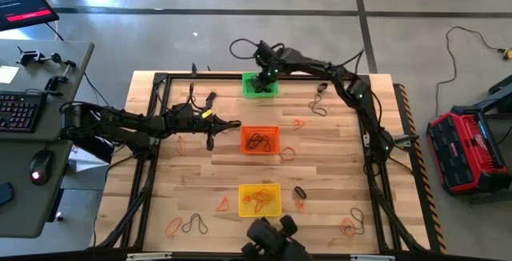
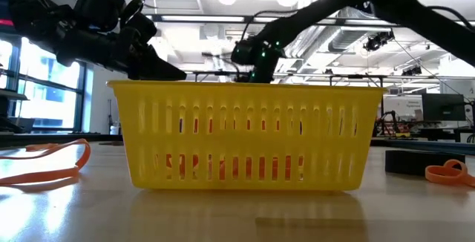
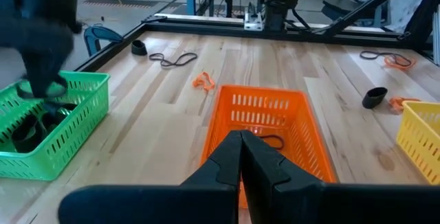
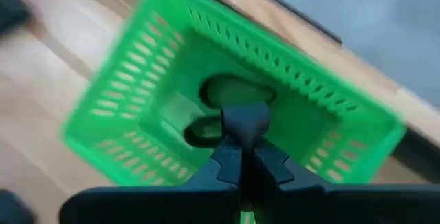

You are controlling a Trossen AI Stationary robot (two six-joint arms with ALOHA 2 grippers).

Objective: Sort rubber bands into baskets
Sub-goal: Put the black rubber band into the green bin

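Note:
The green basket [image 1: 260, 86] stands at the far middle of the table, the orange basket [image 1: 260, 139] in the centre and the yellow basket [image 1: 260, 199] near the front. My right gripper [image 4: 240, 140] hangs over the green basket [image 4: 137, 93], shut on a short thick black rubber band [image 4: 245, 119]. More dark bands [image 4: 232, 90] lie on that basket's floor. My left gripper [image 3: 240, 157] is shut with nothing showing between its fingers, at the left rim of the orange basket [image 3: 265, 117], which holds thin dark bands [image 3: 272, 140]. My right gripper pinches the short thick black band [image 4: 245, 119] between its two fingertips from above, pointing down. The band is lifted clear, above the floor of the green basket. The picture is blurred, so which part of the band the fingers have cannot be told.
Loose orange bands [image 1: 182, 142] [image 1: 300, 122] [image 1: 222, 203] and thin dark bands [image 1: 320, 109] [image 1: 196, 225] lie scattered on the wooden table. A short thick black band [image 1: 300, 191] lies right of the yellow basket. A dark frame [image 1: 152, 81] borders the table.

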